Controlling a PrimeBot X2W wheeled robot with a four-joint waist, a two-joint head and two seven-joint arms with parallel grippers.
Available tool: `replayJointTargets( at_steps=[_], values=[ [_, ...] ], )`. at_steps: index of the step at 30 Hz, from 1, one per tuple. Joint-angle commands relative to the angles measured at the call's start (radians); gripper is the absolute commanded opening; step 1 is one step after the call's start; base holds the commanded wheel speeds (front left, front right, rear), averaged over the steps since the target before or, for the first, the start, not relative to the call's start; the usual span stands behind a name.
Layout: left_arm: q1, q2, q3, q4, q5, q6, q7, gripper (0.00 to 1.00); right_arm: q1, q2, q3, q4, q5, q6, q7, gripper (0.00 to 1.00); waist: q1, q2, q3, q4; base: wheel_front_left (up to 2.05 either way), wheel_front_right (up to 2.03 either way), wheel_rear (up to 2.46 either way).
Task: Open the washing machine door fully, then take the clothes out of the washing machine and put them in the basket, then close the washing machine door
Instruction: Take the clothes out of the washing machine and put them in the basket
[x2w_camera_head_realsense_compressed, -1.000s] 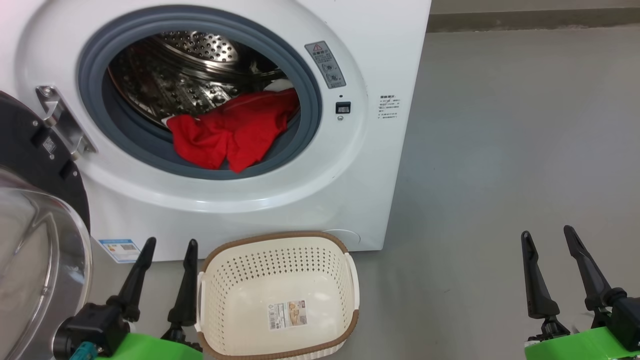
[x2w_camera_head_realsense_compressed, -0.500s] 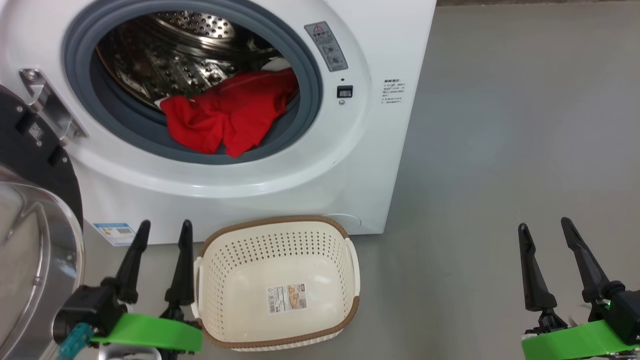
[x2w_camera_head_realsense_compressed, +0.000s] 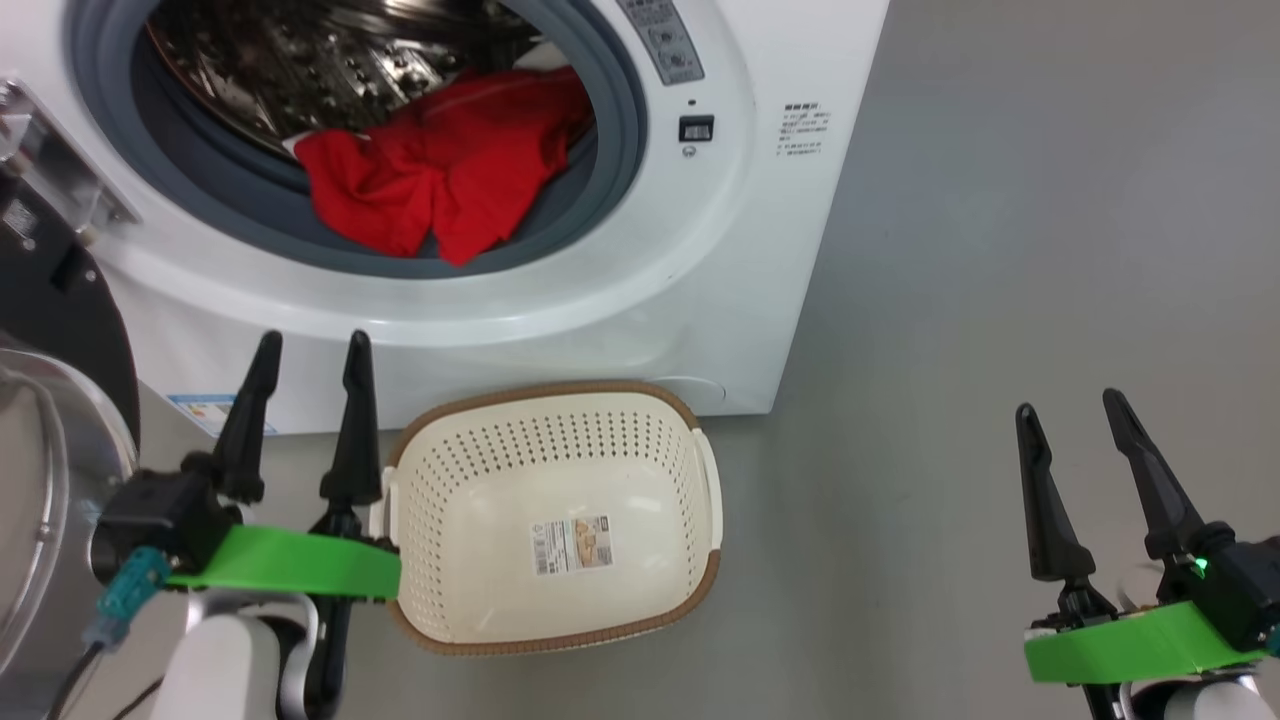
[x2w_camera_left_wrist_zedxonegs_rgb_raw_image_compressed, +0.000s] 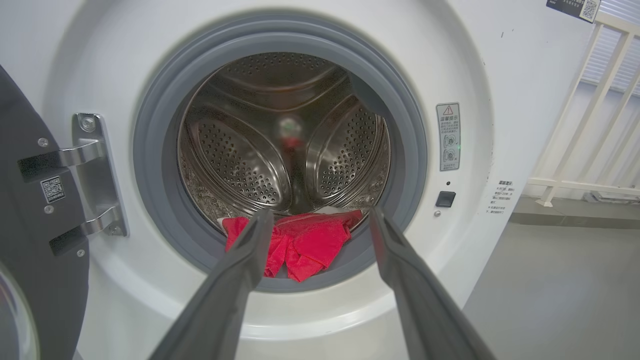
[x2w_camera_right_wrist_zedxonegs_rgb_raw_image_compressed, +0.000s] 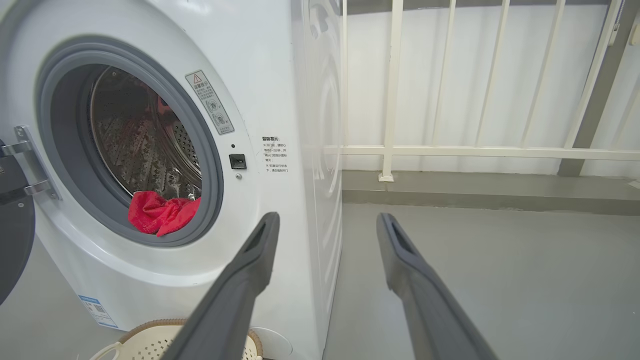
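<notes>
Head view, I see bright red fabric clothes (x2w_camera_head_realsense_compressed: 430, 180) in mouth of white boxy washing machine (x2w_camera_head_realsense_compressed: 700, 300), black-rimmed glass door (x2w_camera_head_realsense_compressed: 70, 320) open, cream perforated plastic basket (x2w_camera_head_realsense_compressed: 560, 440) on floor (x2w_camera_head_realsense_compressed: 1000, 200) below, left fingers (x2w_camera_head_realsense_compressed: 355, 420) spread, right fingers (x2w_camera_head_realsense_compressed: 1040, 500) spread, wrist views, clothes in drum (x2w_camera_left_wrist_zedxonegs_rgb_raw_image_compressed: 240, 160).

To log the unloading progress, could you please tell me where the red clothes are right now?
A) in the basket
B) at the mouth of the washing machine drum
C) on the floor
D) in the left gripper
B: the red clothes lie in the mouth of the open washing machine; the basket has no clothes in it, and the left gripper stands open, holding nothing.
</notes>
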Motion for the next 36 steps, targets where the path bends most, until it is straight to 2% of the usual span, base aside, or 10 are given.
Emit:
replayJointTargets(
  at_steps=[1, 15, 36],
  values=[
    [-0.048, 0.014, 0.030, -0.014, -0.003, 0.008, -0.008, 1.00, -0.044, -0.013, 0.030, -0.024, 0.005, 0.006, -0.006, 1.00, 0.0000, 0.0000, 0.035, -0.004, 0.00, 0.00, 0.00],
    [-0.209, 0.024, 0.062, 0.012, 0.001, 0.003, -0.008, 1.00, -0.119, -0.013, 0.056, -0.027, -0.010, 0.006, -0.006, 1.00, 0.0000, 0.0000, 0.176, -0.020, 0.00, 0.00, 0.00],
    [-0.482, 0.092, 0.090, 0.167, 0.063, 0.017, -0.008, 1.00, -0.244, -0.013, 0.095, -0.033, -0.044, 0.006, -0.006, 1.00, 0.0000, 0.0000, 0.340, -0.066, 0.00, 0.00, 0.00]
  ],
)
